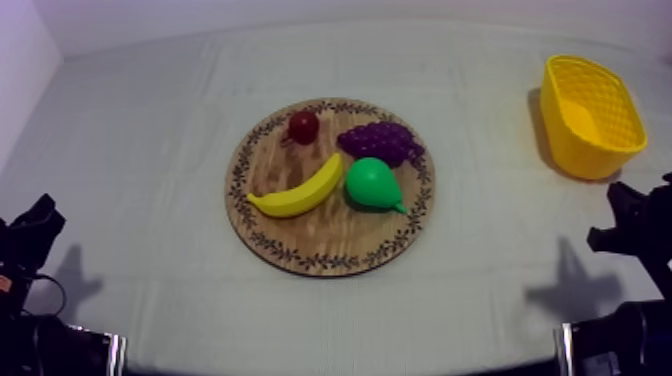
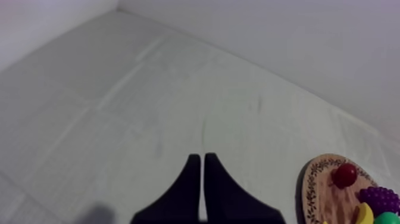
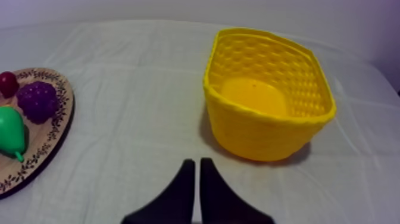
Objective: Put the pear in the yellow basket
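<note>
The green pear (image 1: 372, 184) lies on the right half of the round wooden board (image 1: 320, 238), its stem pointing to the lower right. It touches the banana (image 1: 300, 192) and sits just below the grapes (image 1: 380, 142). The yellow basket (image 1: 590, 115) stands upright at the far right. My left gripper (image 2: 199, 162) rests low at the left, shut on nothing, far from the board (image 2: 311, 184). My right gripper (image 3: 196, 165) is shut too, hovering over cloth in front of the basket (image 3: 268, 95), with the pear (image 3: 12, 131) off to one side of it.
A small red fruit (image 1: 303, 126) sits at the board's far edge beside the grapes. The left arm (image 1: 35, 225) and right arm (image 1: 625, 215) stay near the table's front corners. Bare cloth separates board and basket.
</note>
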Action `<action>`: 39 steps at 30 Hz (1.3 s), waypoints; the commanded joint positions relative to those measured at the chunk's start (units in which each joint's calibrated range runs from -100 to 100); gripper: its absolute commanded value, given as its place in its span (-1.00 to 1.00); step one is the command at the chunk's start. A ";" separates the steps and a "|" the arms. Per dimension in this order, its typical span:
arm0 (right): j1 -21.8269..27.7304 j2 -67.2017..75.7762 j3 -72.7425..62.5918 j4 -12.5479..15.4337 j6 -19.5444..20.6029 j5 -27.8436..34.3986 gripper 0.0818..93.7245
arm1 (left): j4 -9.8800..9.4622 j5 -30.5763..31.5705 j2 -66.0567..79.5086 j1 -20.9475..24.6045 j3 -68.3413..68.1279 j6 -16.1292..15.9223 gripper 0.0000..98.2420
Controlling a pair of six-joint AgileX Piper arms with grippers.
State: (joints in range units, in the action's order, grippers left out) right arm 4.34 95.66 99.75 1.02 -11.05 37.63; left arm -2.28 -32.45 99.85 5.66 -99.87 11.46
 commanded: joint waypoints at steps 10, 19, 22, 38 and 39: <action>0.03 0.01 0.03 -0.02 -0.02 -0.05 -0.99 | 0.00 -0.05 -0.02 0.02 -0.02 -0.01 -1.00; 0.03 0.01 0.03 -0.02 -0.02 -0.05 -0.99 | 0.00 -0.05 -0.02 0.02 -0.02 -0.01 -1.00; 0.03 0.01 0.03 -0.02 -0.02 -0.05 -0.99 | 0.00 -0.05 -0.02 0.02 -0.02 -0.01 -1.00; -0.11 0.01 -0.06 0.04 2.94 1.21 -1.00 | 0.00 -0.05 -0.02 0.02 -0.02 -0.01 -1.00; -0.12 0.01 -0.10 0.05 2.64 1.48 -1.00 | 0.00 -0.05 -0.02 0.02 -0.02 -0.01 -1.00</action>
State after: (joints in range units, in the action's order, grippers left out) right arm 4.26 95.66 99.69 1.02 -7.77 38.69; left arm -2.28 -32.45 99.85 5.66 -99.87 11.46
